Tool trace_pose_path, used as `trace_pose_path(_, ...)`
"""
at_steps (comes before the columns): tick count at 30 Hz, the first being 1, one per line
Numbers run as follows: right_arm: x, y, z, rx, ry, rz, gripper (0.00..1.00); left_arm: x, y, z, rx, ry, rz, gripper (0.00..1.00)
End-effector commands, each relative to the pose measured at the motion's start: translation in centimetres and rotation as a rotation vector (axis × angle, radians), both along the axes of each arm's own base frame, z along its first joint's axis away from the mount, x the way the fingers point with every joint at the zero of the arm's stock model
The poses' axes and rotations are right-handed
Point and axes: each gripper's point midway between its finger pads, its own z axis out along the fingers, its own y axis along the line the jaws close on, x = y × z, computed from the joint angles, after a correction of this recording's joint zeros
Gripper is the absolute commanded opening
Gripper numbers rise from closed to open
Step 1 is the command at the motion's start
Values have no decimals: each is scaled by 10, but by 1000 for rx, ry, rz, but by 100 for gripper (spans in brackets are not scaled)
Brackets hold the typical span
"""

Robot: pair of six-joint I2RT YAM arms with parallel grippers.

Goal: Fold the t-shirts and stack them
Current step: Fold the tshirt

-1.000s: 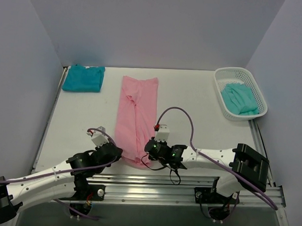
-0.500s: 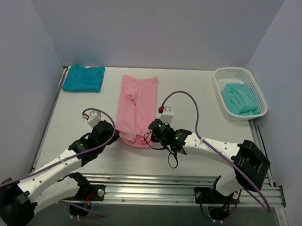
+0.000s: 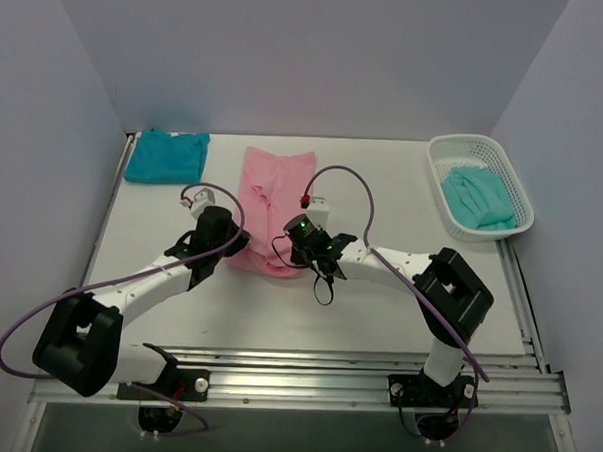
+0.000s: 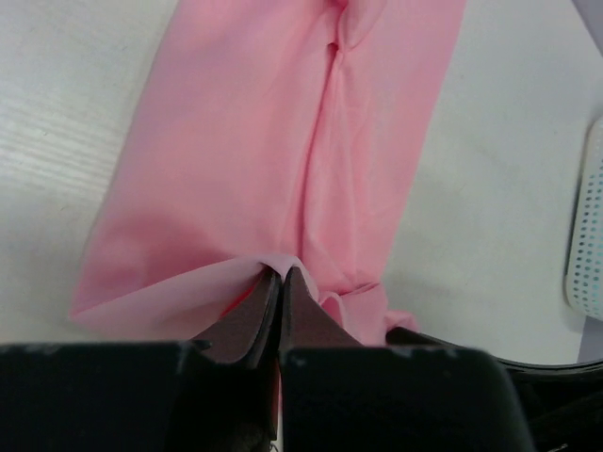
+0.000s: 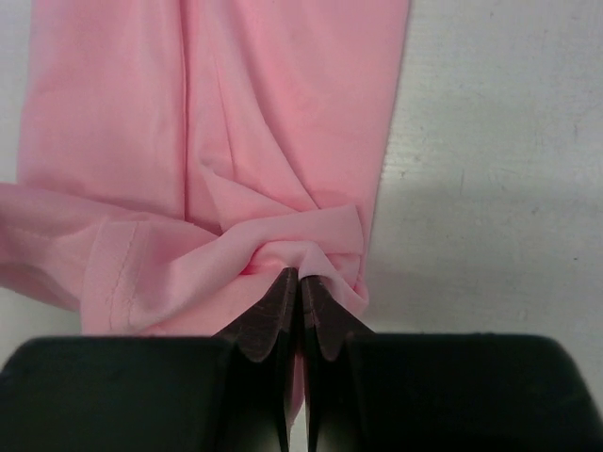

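Observation:
The light pink t-shirt [image 3: 273, 200] lies as a long narrow strip in the middle of the table, its near end lifted and doubled back. My left gripper [image 3: 231, 245] is shut on the near left corner of the pink t-shirt [image 4: 283, 141]. My right gripper [image 3: 289, 243] is shut on the near right corner of the pink t-shirt [image 5: 273, 122]. A deep teal t-shirt [image 3: 166, 156] lies folded at the far left. A paler mint-teal t-shirt [image 3: 478, 199] is bunched in the basket.
A white plastic mesh basket [image 3: 482, 154] stands at the far right; its edge shows in the left wrist view [image 4: 586, 226]. Grey walls close the table on three sides. A metal rail [image 3: 305, 371] runs along the near edge.
Both grippers have moved away from the near edge toward the far side, carrying the pink shirt's near end over itself. The shirt's visible length is now shorter.

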Motion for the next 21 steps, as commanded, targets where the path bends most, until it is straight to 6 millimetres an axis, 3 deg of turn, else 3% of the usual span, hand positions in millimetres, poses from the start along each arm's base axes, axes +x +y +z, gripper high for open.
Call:
trace_pose_path(1,18,10,22,22,-40,12,0,35,-18,51,-73,-154,-40,2)
trace_pose_path(10,40,7,18,-34,-21,-8,0,55,-14,80,-69,-217,-35,2)
trace_pose_path(14,62,7,25,-45,-23,-27,0,65,-10,87,-69,-230,-32,2)
trace_pose_path(21,100,3,17,-44,2,-57,0,101,-9,62,-85,-184,-60,2)
